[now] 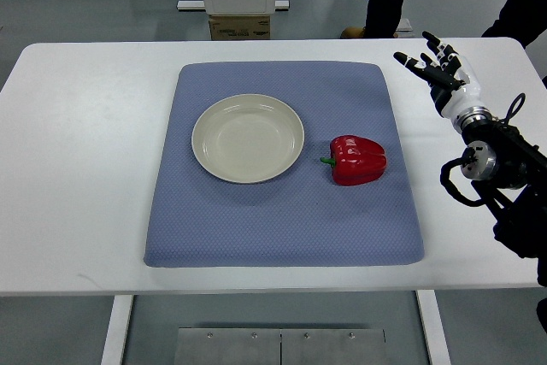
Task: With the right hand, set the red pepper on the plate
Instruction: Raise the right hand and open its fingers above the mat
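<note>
Red pepper (358, 160) is seen on the blue mat (282, 211), just beside the plate (248, 138) at its 3 o'clock — not touching. Right hand (438, 67) is held at the pepper's 1 o'clock, fingers spread wide, nothing gripped.

the pepper (358, 160) looks glossy and smooth. the plate (248, 138) seems glazed ceramic with soft shine. the mat (282, 211) is matt woven cloth. the table (77, 168) is smooth white. my right hand (438, 66) looks hard plastic.
</note>
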`<state>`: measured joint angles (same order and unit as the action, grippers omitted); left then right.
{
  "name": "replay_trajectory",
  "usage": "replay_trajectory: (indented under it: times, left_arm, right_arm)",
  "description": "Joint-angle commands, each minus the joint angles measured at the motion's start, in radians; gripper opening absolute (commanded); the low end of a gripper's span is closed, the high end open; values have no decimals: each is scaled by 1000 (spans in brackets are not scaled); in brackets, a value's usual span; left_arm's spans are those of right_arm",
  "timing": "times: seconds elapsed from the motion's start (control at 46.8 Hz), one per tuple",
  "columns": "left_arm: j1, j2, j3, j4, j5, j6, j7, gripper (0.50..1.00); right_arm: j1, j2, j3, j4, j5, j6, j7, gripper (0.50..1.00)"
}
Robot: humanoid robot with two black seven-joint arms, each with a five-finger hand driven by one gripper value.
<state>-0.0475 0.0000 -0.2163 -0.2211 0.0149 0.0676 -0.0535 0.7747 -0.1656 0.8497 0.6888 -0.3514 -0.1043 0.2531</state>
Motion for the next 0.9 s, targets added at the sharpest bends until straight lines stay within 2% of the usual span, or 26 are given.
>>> replay_trajectory:
  times: [0.0, 0.427, 0.876]
  left_arm:
    - [0, 0, 0, 0, 4, 1, 0, 1000]
    - [6, 0, 0, 0, 4, 0, -2, 1000]
    - [8, 0, -1, 0, 3, 0, -2, 1000]
  right_arm:
    - [-2, 0, 0, 0, 0, 0, 0, 1000]
    - [-3, 1, -1, 6, -1, 5, 0, 1000]
    - [5, 9, -23, 8, -1, 78, 0, 1000]
